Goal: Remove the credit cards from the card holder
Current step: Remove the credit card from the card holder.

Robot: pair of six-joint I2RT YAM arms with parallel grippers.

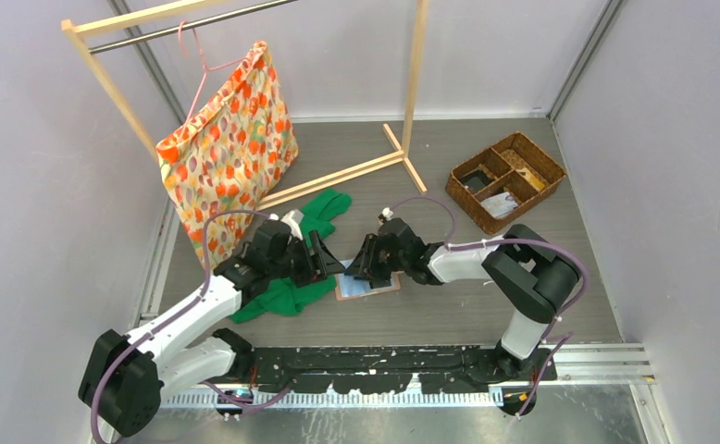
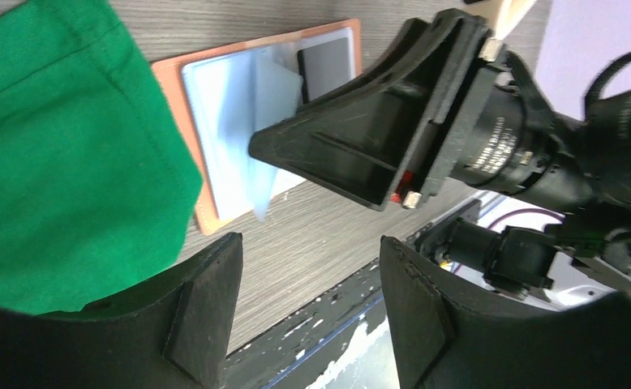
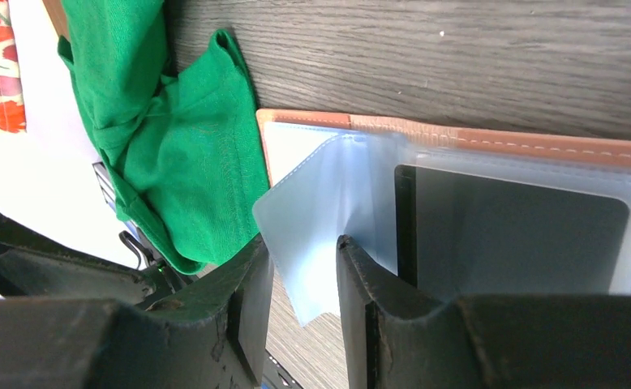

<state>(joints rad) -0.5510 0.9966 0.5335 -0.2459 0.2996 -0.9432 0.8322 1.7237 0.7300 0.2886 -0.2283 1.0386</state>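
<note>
The card holder (image 1: 367, 283) is lying open on the table (image 1: 449, 314), pale inside up, between my two pincers. A dark card (image 3: 507, 235) is sitting in it. My right pincer (image 3: 300, 243) is straddling a lifted sleeve leaf (image 3: 312, 203), fingers part open; whether they are pinching it I cannot tell. My left pincer (image 2: 308, 300) is hovering spread apart just left of the holder. A green cloth (image 1: 291, 294) is lying on the left. Far right, a wicker basket (image 1: 551, 166) is holding small things I cannot make out.

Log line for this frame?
card holder: open; right gripper: jaws around clear sleeve, grip unclear; left gripper: open, empty; dark card: in sleeve
</note>
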